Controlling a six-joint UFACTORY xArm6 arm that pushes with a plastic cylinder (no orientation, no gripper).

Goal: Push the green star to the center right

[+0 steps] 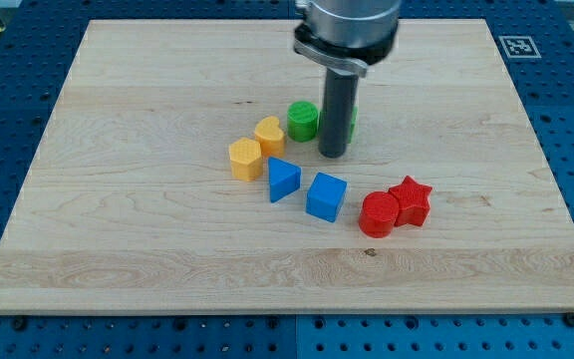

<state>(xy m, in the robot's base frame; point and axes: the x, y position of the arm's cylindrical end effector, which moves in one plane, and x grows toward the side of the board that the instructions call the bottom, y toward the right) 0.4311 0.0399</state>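
The green star lies near the board's middle, mostly hidden behind my rod; only a green sliver shows at the rod's right edge. My tip rests on the board just in front of and touching or nearly touching the star. A green round block sits just left of the rod.
Two yellow blocks lie left of the tip. A blue triangle and a blue cube lie below it. A red cylinder and a red star lie at lower right. The wooden board sits on a blue perforated table.
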